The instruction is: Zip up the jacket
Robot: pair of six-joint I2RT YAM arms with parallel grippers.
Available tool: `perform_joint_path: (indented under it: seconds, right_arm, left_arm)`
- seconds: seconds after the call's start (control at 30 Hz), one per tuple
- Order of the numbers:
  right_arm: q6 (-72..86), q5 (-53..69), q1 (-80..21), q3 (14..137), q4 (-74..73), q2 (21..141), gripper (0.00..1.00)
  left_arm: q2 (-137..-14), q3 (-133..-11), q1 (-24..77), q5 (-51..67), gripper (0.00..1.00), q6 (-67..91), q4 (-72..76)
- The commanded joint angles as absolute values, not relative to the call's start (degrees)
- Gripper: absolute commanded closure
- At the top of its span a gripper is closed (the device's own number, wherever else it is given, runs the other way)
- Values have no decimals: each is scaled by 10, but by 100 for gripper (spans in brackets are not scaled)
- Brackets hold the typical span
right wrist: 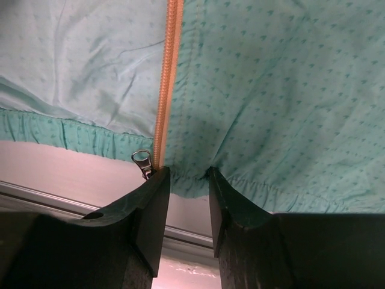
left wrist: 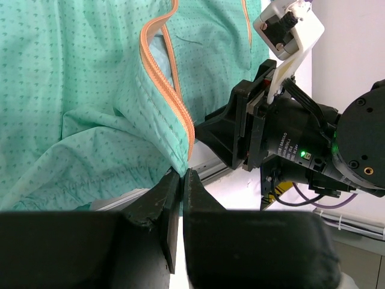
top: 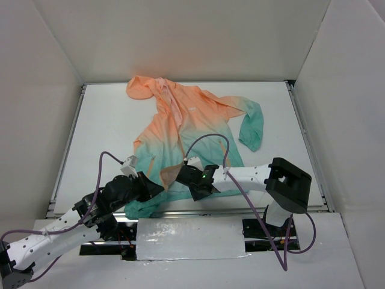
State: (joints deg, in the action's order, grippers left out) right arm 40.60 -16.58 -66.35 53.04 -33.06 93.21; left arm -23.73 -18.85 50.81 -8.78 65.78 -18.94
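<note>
Jacket point(top: 186, 120) lies spread, peach hood fading to teal hem.

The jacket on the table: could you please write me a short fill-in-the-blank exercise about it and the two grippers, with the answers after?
1. The jacket lies with its hood on the ____ side of the table, away from the arms.
2. The left gripper is ____ on the jacket's teal fabric.
3. The zipper tape is ____ in colour.
4. The silver zipper pull sits at the jacket's ____, beside the right gripper.
Answers: far; shut; orange; hem.
</note>
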Motion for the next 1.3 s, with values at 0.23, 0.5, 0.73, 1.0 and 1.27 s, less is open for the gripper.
perform_joint_path:
  seconds: [0.23,0.5,0.73,1.0,1.27]
  right_arm:
    - [413,-145,-670,508,-284,971,83]
    - [424,-139,-671,494,-266,907,100]
    - [460,-134,-667,425,-190,706,100]
    - [418,-80,-650,302,35,537,100]
    - [364,-41,-631,353,-60,549,99]
  left_arm:
    - [-240,-208,506,-86,100,631,-178]
    - [-223,-214,505,-88,100,632,-197]
    - [-195,-201,506,-88,100,625,-163]
    - [-264,-233,506,-73,100,566,-54]
    - [-328,-294,505,-124,100,552,-67]
